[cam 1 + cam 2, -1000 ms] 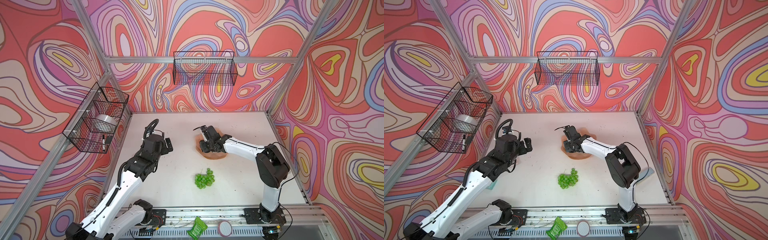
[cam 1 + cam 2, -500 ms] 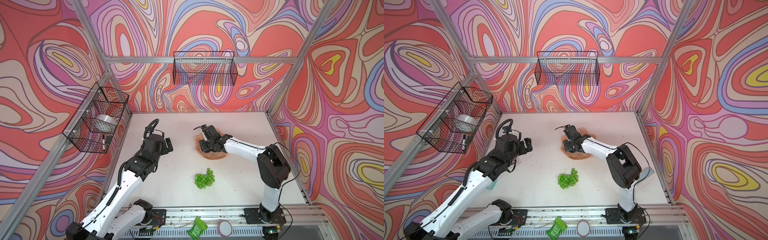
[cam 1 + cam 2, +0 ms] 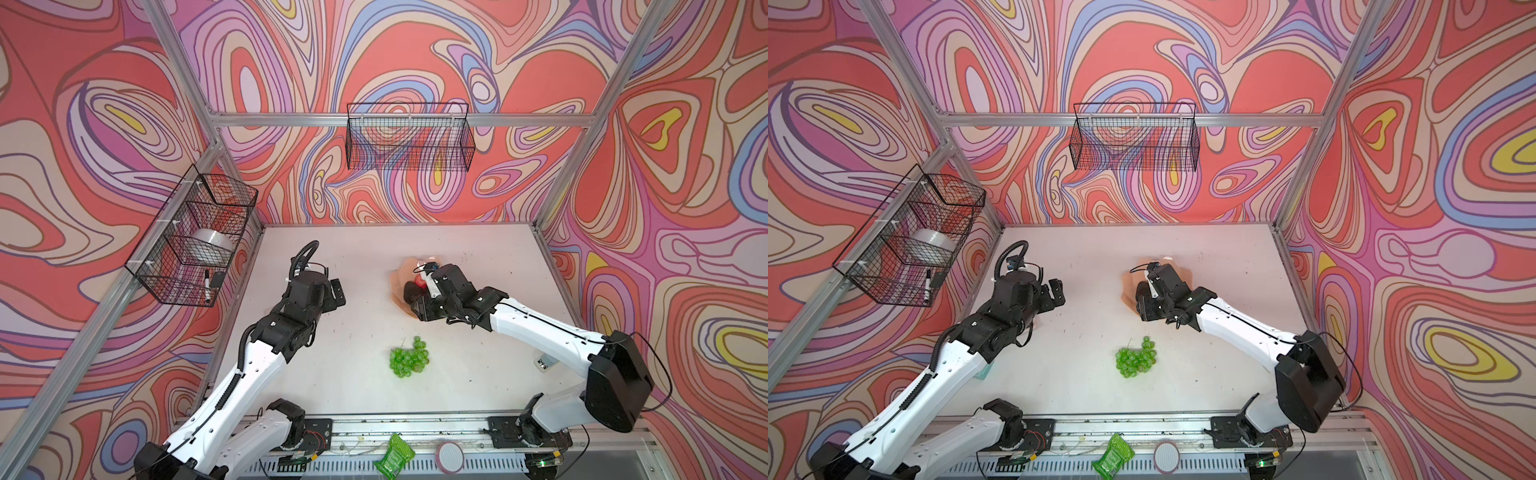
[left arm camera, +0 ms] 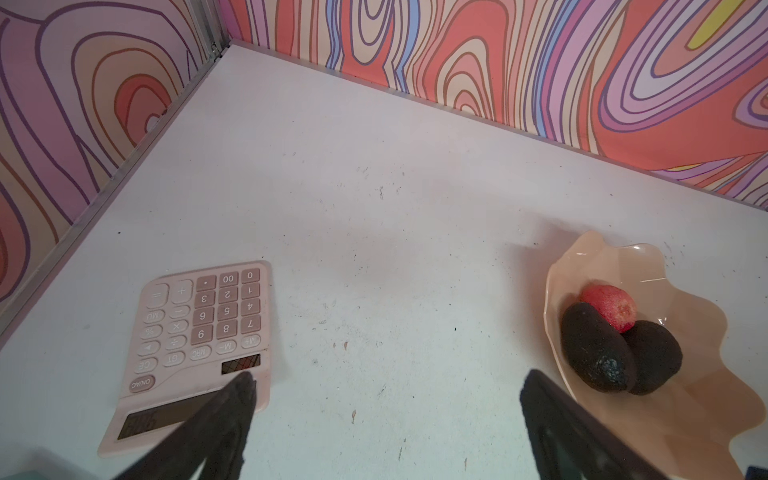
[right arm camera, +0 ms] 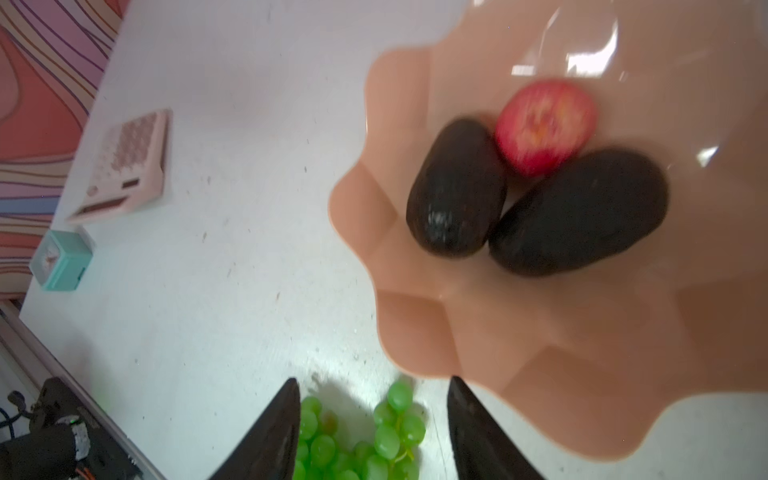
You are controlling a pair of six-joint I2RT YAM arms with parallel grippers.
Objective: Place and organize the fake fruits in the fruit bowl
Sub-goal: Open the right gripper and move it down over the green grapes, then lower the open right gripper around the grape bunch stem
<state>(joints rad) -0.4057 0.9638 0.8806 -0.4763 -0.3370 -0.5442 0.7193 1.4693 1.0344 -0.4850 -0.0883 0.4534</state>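
The fruit bowl (image 5: 415, 332) already holds the two avocados (image 5: 455, 187) (image 5: 577, 212), lying side by side and touching, with the red apple (image 5: 544, 124) wedged against both. Only the bunch of green grapes (image 3: 409, 359) is outside it, on the surface just in front of the bowl's near rim. The right claw (image 5: 374, 382) hangs over that rim with its jaws moderately apart and nothing between them, the grapes showing just beyond the fingertips in the right wrist view. The left claw (image 4: 386, 376) is spread wide and empty, well away from the bowl and near the pink calculator (image 4: 199, 345). The main risk, I judge, is the grasp on the grapes. The bunch is lumpy and loose, so jaws that close on only a few outer berries could let it swing or slip on the lift. Coming down so close to the scalloped rim, a finger could also catch the edge and shove or tip the bowl, setting the avocados rolling. A careless release onto the crowded middle might knock the apple out.
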